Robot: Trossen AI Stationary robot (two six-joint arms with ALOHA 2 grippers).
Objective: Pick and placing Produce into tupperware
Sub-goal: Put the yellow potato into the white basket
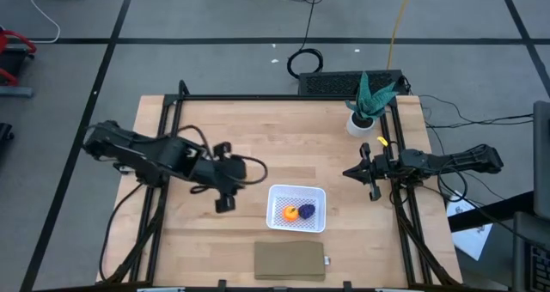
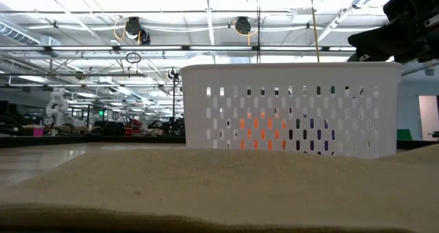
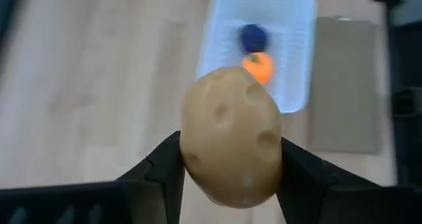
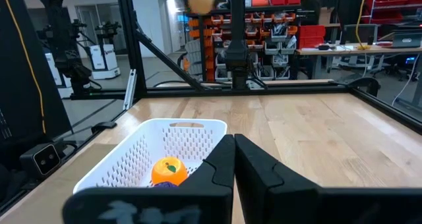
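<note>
Overhead, table-level and both wrist views share the tupperware (image 1: 296,208).

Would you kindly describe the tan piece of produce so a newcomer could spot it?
Start at the white slotted plastic basket on the wooden table. Left of it, the left gripper holds a tan-brown dimpled oval potato in its jaws, the only produce outside the basket.
</note>
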